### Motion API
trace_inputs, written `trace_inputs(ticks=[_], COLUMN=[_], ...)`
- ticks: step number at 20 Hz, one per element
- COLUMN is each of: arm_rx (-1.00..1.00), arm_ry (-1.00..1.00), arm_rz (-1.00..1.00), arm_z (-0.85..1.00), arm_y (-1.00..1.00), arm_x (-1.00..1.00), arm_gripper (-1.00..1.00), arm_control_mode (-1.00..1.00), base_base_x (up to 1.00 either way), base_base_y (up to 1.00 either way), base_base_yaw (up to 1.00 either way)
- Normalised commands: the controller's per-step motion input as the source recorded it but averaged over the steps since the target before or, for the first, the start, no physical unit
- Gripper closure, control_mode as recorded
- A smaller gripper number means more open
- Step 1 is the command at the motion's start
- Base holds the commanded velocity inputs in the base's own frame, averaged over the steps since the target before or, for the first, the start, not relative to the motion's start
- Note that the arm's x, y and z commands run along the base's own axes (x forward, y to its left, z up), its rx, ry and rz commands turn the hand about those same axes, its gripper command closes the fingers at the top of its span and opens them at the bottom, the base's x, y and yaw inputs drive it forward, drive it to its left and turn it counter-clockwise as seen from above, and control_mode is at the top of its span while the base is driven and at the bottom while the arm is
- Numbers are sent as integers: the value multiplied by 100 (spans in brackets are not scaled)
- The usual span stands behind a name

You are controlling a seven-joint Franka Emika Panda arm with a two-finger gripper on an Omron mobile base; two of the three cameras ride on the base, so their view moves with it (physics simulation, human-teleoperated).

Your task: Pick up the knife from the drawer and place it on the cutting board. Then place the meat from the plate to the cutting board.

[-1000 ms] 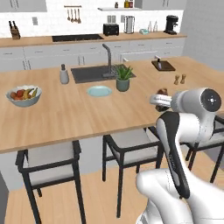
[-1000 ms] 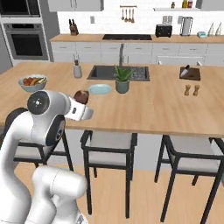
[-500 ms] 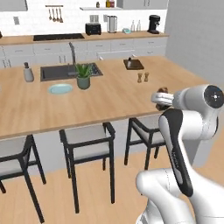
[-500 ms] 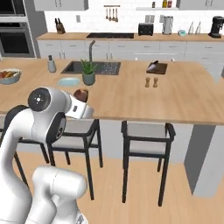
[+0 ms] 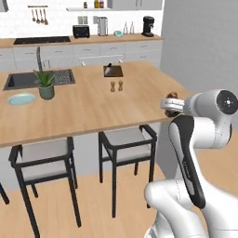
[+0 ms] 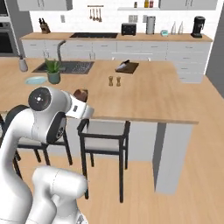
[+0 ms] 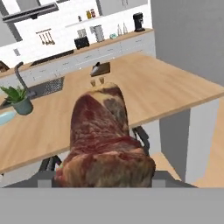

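Note:
My gripper (image 5: 171, 105) is shut on the meat (image 5: 173, 96), a reddish-brown chunk, and holds it level with the island's near edge. In the hand view the meat (image 7: 103, 136) hides the fingertips. From the right base view the meat (image 6: 81, 94) pokes out past the hand. The dark brown cutting board (image 5: 113, 71) (image 6: 127, 67) (image 7: 101, 69) lies on the far side of the island, well ahead of the gripper. The knife (image 6: 124, 64) rests on it. The pale blue plate (image 5: 21, 99) (image 6: 35, 80) sits bare at the left, next to the plant. The white drawer (image 6: 131, 55) stands slightly out from the back cabinets.
A potted plant (image 5: 46, 84) stands by the sink (image 5: 28, 79). Salt and pepper shakers (image 5: 116, 86) sit between the gripper and the board. Black stools (image 5: 124, 148) stand under the island's near edge. A grey wall (image 5: 204, 42) rises at the right.
The whole scene has slid left in both base views, so the base has driven right along the island. The meat stays in the gripper, and the cutting board now lies nearer the middle.

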Motion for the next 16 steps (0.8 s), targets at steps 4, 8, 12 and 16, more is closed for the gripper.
trace_inputs(ticks=[4,8,12,16], arm_rx=[0,0,0,0], arm_ry=[0,0,0,0], arm_rz=[0,0,0,0], arm_z=[0,0,0,0], arm_y=[0,0,0,0], arm_x=[0,0,0,0], arm_gripper=[100,100,100,100], arm_control_mode=[100,100,100,100], base_base_x=[10,16,25,44], base_base_y=[-100,-100,-100,-100], base_base_yaw=[4,5,8,15])
